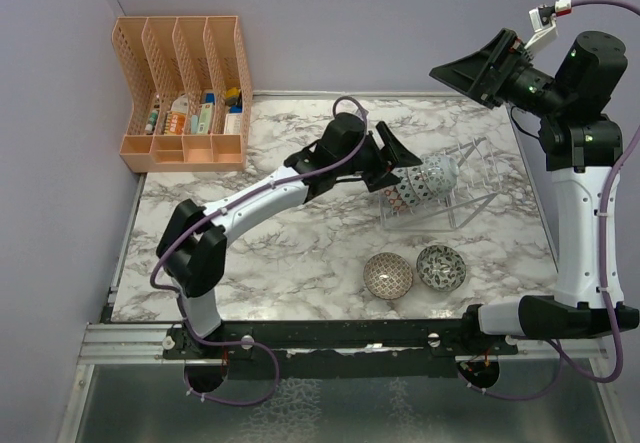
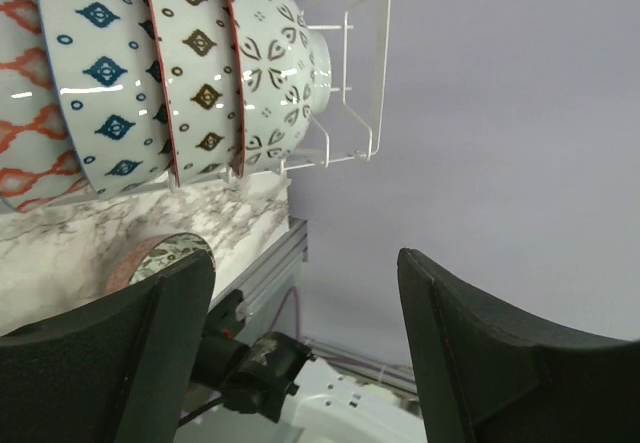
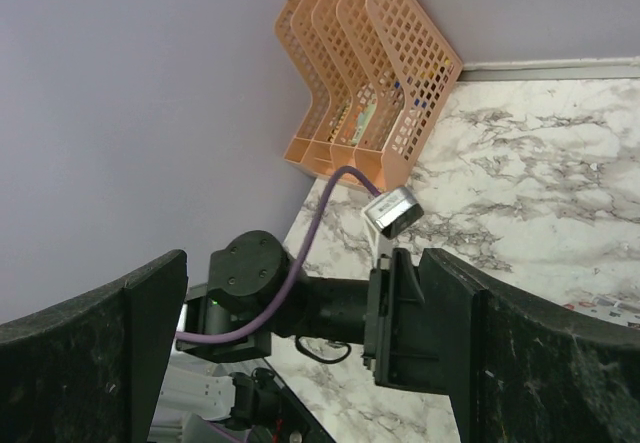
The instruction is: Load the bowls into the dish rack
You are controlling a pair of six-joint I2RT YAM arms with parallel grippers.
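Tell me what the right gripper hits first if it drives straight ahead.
Most likely the wall across the table, though the wrist view shows the left arm's dark wrist section between the right gripper's open jaws. Depth is unclear, so it might pass above.

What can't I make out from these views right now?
Top view: the left gripper covers the left end of the dish rack, so the racked bowls cannot be counted.
Left wrist view: the red-patterned bowl is cut off by the left edge.
Top view: the items in the orange organiser are too small to identify.
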